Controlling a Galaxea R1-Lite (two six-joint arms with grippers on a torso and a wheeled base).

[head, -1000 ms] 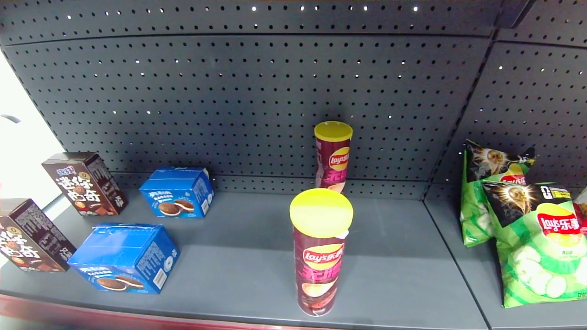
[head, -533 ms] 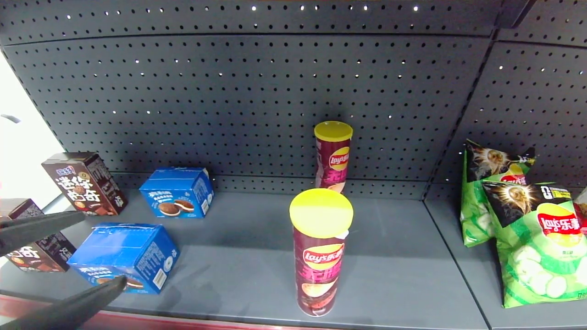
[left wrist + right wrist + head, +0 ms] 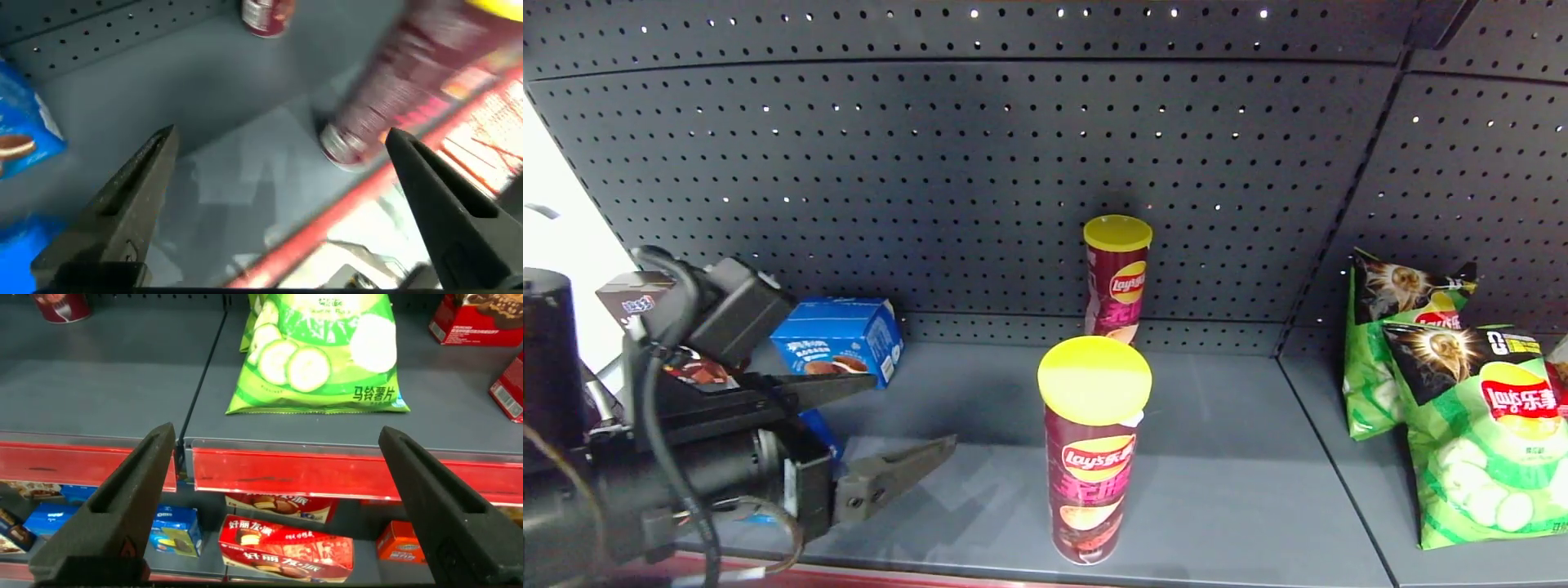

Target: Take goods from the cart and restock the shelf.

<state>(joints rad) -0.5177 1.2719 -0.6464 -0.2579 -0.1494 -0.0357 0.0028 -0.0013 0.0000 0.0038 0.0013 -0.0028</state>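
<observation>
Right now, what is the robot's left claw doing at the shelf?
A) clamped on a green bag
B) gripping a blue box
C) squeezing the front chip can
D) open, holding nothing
D: the left gripper has its fingers spread wide with only bare shelf between them, and the front chip can stands apart from it, untouched.

Head camera: looks forward and down onto the grey metal shelf (image 3: 1241, 457). Left wrist camera: close, sharing with it the maroon yellow-lidded cylindrical can (image 3: 368, 114) ahead of the left end effector (image 3: 279, 135). Right wrist camera: faces the shelf front edge.
</observation>
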